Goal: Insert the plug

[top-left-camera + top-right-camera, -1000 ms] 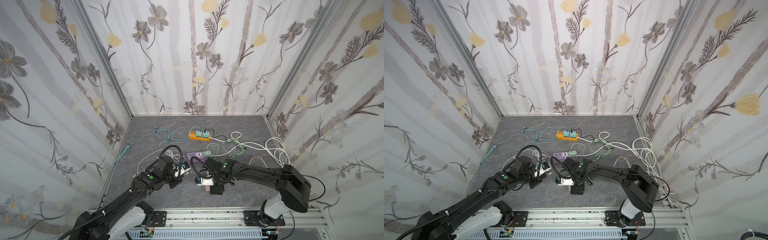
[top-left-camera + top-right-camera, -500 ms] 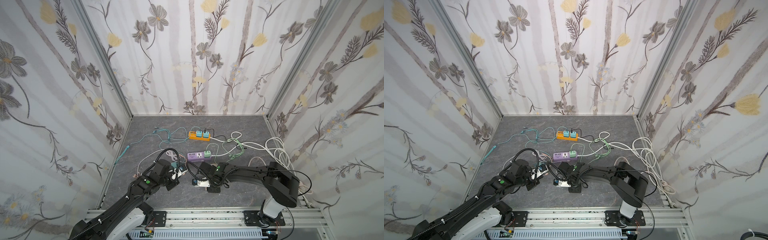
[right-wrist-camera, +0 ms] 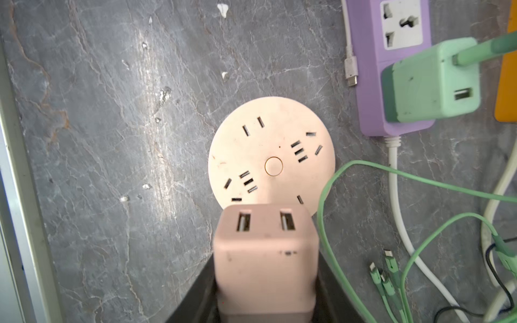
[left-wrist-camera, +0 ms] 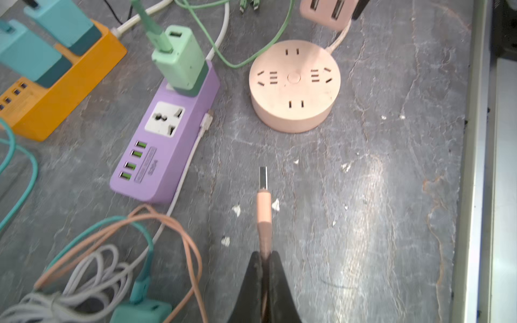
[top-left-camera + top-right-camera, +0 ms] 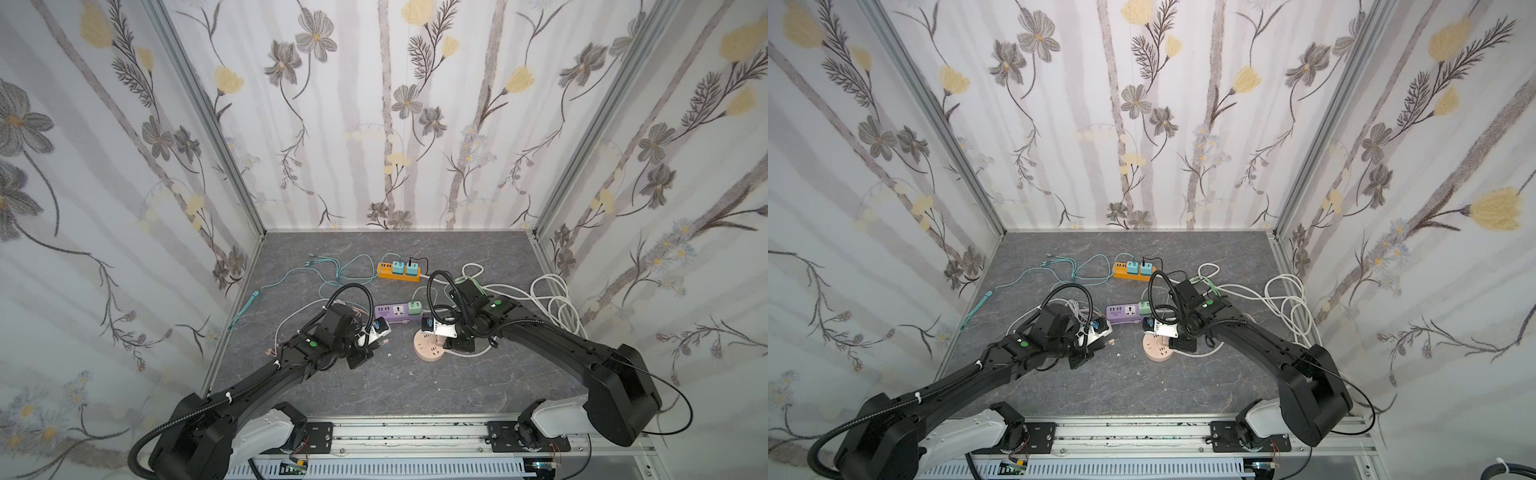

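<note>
Plug and charger, each held in a claw.

**Left claw** (image 4: 264,256): the jaws are pinched fully together on the salmon-pink USB-A cable plug (image 4: 263,208). They grip the rear of its rubbery sleeve, so the rest of the sleeve and the bare metal tongue jut straight out ahead of the fingertips, over the grey stone-patterned tabletop (image 4: 363,195). A cable of the same salmon colour (image 4: 193,251) loops on the tabletop to one side of this claw.

**Right claw** (image 3: 266,256): the jaws stand partly apart and clamp the two flanks of the pale pink cube-shaped plastic charger (image 3: 263,240). Its face with two USB ports is turned at a slant toward the wrist camera. Just ahead of and below the charger lies the pale pink round plastic socket disc (image 3: 271,156), which sits between the two claws.

**Handling (a judgement).**
- The plug is probably very light, with a stiff tongue and a slightly yielding sleeve.
- The cable behind it is limp and likely to drag or twist the plug.
- The best hold is on the flat faces of the sleeve, close behind the metal; a grip further back would let the plug bend on contact.
- The charger looks light, rigid and smooth-sided, so it may slip or turn when pushed.

**Appearance.** The plug has a narrow, matte salmon sleeve and a silvery rectangular tongue. Whether the tongue is the right way up for a port cannot be told.
</note>
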Robot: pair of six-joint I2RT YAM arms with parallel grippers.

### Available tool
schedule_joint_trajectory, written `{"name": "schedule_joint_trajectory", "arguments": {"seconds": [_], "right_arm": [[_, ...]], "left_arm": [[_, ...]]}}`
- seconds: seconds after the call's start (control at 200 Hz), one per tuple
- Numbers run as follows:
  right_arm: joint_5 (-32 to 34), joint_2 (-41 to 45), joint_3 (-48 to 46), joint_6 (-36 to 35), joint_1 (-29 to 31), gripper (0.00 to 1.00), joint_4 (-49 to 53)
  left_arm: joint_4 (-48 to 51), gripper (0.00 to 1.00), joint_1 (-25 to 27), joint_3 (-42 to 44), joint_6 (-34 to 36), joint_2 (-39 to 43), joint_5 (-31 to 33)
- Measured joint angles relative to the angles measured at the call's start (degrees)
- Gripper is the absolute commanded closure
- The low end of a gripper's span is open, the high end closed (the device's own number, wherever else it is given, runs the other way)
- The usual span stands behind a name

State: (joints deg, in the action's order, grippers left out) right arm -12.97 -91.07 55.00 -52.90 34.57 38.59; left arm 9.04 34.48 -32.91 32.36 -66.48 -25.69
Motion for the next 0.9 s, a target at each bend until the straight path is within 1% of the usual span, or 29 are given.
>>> {"name": "schedule_joint_trajectory", "arguments": {"seconds": [0.14, 0.23, 0.37, 0.53, 0.575, 0.68, 0.804, 0.899], "right_arm": [[-2.45, -6.01, 2.19, -7.61, -0.85, 0.63, -0.92], [-3.13, -9.64, 5.11, -11.19, -1.01, 0.62, -0.55], [-3.48, -12.94, 8.31, -14.91, -1.09, 0.59, 0.57], [-3.54, -14.88, 10.19, -16.22, -0.63, 0.58, 2.58], [-3.54, -15.50, 10.27, -16.24, -0.28, 0.54, 2.93], [-3.15, -17.20, 11.08, -16.13, 0.59, 0.42, 4.17], [-2.89, -18.08, 12.41, -14.97, 1.27, 0.33, 4.81], [-2.95, -17.16, 12.79, -13.49, 1.11, 0.28, 5.01]], "left_arm": [[-8.39, 1.00, 1.09, -2.36, -0.68, -8.94, -3.08], [-11.89, 1.00, 1.57, -2.75, -0.79, -12.37, -4.15], [-15.74, 1.00, 1.66, -2.05, -1.14, -13.77, -4.90], [-18.16, 1.00, 1.68, -0.37, -2.43, -13.84, -5.38], [-18.75, 1.00, 1.68, 0.28, -2.62, -13.77, -5.44], [-19.69, 1.00, 1.68, 1.95, -3.56, -13.22, -5.44], [-19.89, 1.00, 1.75, 2.14, -5.77, -12.85, -5.66], [-19.54, 1.00, 1.79, 1.31, -6.54, -13.07, -6.75]]}}
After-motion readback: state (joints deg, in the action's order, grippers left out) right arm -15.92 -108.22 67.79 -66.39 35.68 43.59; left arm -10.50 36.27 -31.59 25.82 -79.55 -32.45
